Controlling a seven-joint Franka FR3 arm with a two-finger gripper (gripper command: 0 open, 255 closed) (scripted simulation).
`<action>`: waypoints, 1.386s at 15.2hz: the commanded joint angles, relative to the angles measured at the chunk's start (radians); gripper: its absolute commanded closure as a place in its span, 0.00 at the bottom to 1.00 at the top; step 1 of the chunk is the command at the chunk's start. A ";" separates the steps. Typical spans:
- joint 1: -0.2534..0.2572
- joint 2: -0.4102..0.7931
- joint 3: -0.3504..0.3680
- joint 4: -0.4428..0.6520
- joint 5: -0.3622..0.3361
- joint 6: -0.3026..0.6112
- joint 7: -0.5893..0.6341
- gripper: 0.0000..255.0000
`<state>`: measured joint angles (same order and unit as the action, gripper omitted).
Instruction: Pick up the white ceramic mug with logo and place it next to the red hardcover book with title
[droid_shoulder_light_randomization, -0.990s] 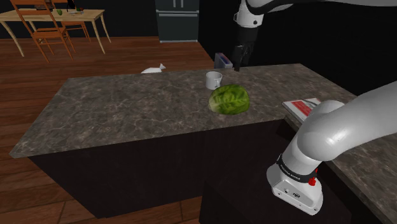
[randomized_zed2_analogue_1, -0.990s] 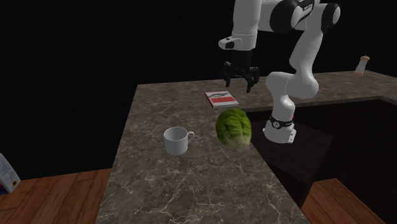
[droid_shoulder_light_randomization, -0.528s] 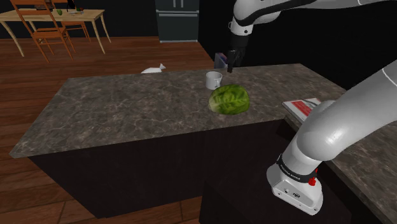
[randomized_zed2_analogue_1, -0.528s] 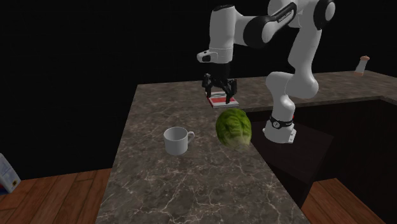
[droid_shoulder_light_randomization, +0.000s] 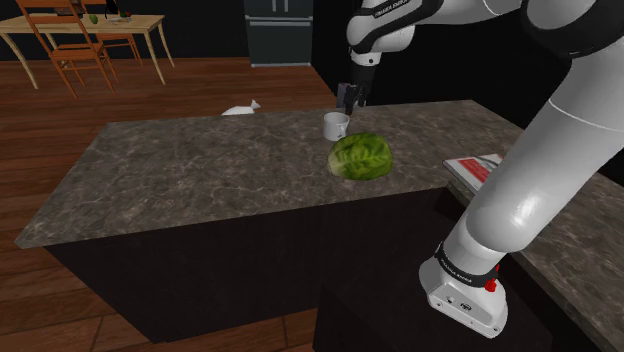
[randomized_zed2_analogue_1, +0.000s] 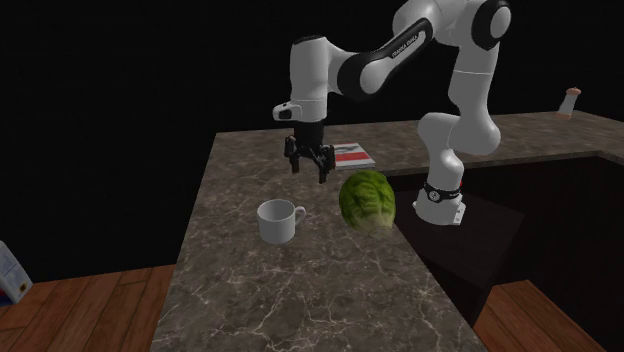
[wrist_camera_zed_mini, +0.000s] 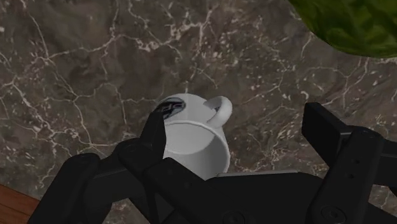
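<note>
The black two-finger gripper (randomized_zed2_analogue_1: 308, 172) has swung from the red-and-white book (randomized_zed2_analogue_1: 350, 155) to above the white handled mug (randomized_zed2_analogue_1: 277, 220). Its fingers gape wide, apparently touching nothing.

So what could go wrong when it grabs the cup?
The open gripper hangs above the cup with one finger lined up over its rim, so going straight down could knock it over. The round cabbage sits close by; a bump might set it rolling.
</note>
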<state>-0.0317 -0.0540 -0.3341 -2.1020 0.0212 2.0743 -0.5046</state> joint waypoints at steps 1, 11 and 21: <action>-0.011 0.076 -0.018 0.052 0.042 0.025 -0.050 0.00; -0.108 0.437 -0.012 0.358 0.243 0.065 -0.221 0.00; -0.111 0.482 0.001 0.333 0.267 0.132 -0.236 0.00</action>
<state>-0.1426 0.4276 -0.3331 -1.7690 0.2874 2.2054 -0.7400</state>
